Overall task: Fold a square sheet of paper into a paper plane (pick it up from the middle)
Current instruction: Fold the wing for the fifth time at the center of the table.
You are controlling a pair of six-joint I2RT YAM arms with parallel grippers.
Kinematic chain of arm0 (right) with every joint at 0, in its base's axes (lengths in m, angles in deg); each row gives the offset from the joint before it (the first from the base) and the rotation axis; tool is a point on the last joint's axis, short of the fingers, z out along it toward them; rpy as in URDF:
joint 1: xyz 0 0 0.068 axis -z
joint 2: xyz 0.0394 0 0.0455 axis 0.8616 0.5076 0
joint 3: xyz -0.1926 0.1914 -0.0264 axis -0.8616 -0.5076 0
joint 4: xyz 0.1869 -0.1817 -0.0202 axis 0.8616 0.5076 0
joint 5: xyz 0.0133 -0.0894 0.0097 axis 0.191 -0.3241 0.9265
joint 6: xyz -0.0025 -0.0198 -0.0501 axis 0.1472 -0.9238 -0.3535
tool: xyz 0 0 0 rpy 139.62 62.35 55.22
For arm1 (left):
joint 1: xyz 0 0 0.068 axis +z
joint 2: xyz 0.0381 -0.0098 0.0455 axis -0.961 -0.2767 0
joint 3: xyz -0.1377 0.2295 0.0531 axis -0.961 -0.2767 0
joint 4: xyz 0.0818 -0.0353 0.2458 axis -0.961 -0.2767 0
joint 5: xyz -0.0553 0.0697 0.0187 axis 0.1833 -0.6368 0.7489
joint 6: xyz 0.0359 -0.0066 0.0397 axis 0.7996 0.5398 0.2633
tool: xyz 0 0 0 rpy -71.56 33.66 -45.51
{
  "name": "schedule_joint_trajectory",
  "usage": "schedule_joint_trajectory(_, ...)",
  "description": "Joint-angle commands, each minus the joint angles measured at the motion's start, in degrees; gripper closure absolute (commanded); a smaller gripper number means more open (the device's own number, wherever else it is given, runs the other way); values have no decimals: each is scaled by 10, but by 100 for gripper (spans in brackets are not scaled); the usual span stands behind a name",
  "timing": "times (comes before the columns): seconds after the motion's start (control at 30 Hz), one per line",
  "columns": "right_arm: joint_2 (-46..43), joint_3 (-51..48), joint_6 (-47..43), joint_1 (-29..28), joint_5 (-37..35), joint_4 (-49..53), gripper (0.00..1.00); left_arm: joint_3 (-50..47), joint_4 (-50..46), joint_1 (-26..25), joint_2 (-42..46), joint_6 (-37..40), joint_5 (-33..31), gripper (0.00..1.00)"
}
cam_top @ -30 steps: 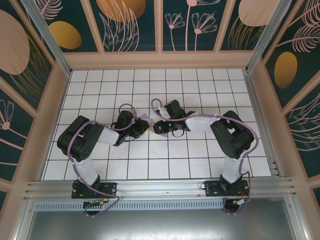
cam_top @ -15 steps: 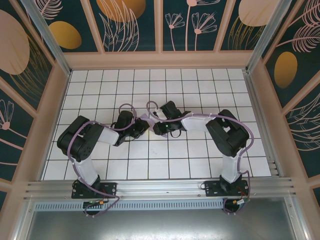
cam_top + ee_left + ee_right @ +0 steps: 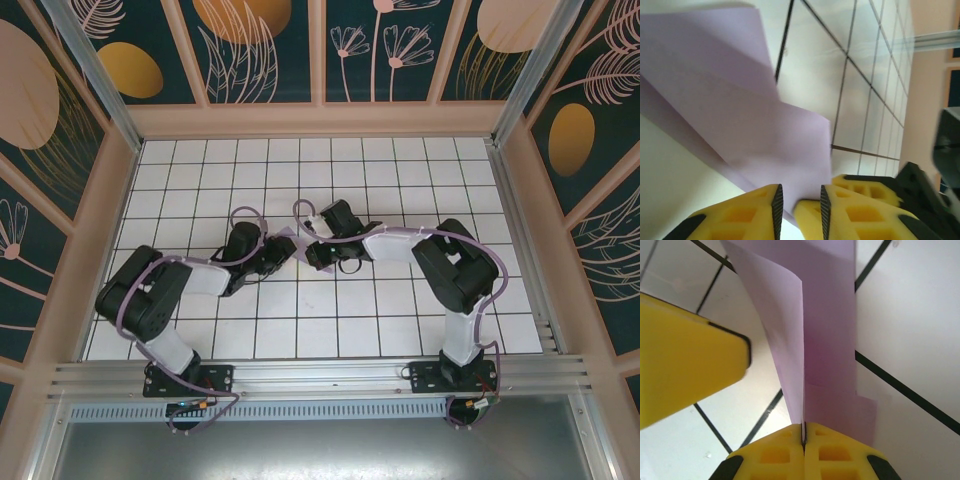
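You had one sheet of lilac paper (image 3: 830, 340), part folded, at the middle of the tiled surface (image 3: 300, 330), between two pairs of fingers. Your right fingers (image 3: 775, 455) were pinched tight on its folded edge (pads pressed together); your left fingers (image 3: 740, 220) stood slightly apart, the sheet's edge at their gap.

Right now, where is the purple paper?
In the top view the folded lilac paper sits centrally over the tiles, pinched in the right end effector, with the left end effector open at its left side.
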Motion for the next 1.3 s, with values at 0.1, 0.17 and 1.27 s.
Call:
schedule_joint_trajectory(0.1,-7,-13,46,17,78,-47,100,-46,21,-2,44,0,-11,67)
schedule_joint_trajectory(0.17,1,-14,60,19,96,-54,100,-62,48,-2,51,-9,-6,67)
schedule_joint_trajectory(1.27,79,-36,180,39,210,-132,100,-58,134,-9,-22,-21,15,71)
